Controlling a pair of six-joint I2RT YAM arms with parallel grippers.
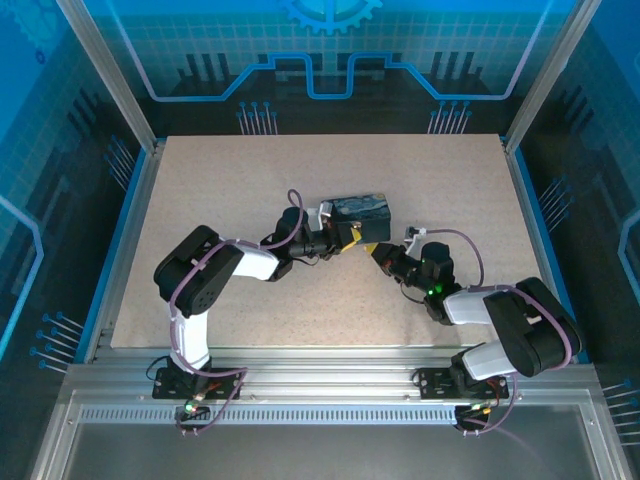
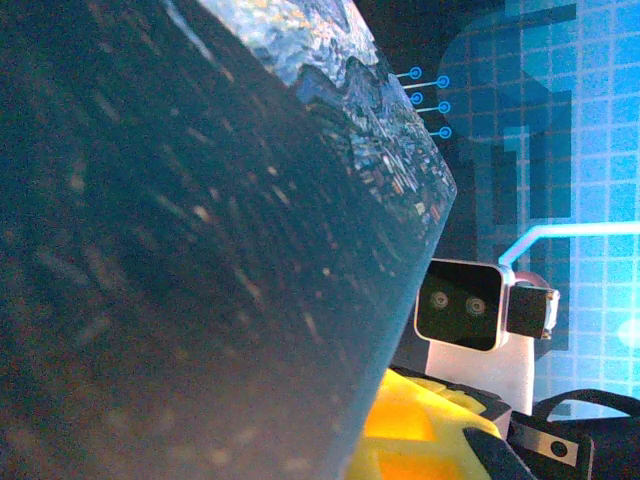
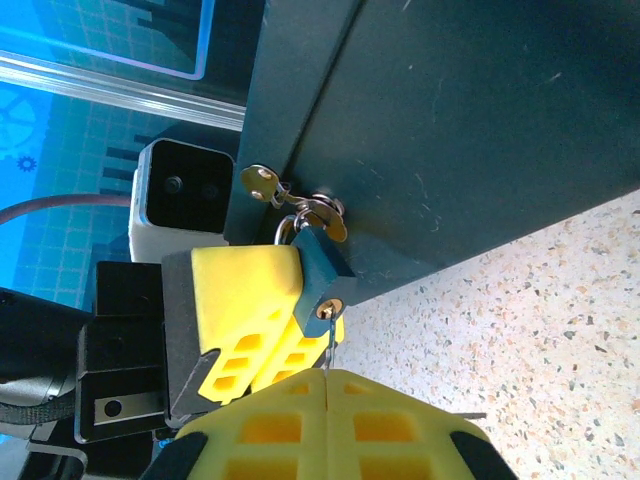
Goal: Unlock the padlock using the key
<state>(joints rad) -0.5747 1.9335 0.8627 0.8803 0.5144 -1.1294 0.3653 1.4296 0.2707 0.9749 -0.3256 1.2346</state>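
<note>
Item: key (image 3: 328, 345), pinched in your R claw (image 3: 328, 388), seated in padlock (image 3: 318, 270) just ahead of it; L claw (image 3: 293, 325) narrow alongside, so twist wrist abt key axis, no pulling.

A speckled beige tabletop (image 1: 200, 200) sits inside a blue enclosure. The far wall (image 1: 420, 40) shows a pale grid, dark circuit lines and a gear emblem (image 1: 330, 12). Aluminium posts (image 1: 105, 70) slant up at the left and right. A slotted aluminium rail (image 1: 330, 385) runs along the near edge. The light is even.
</note>
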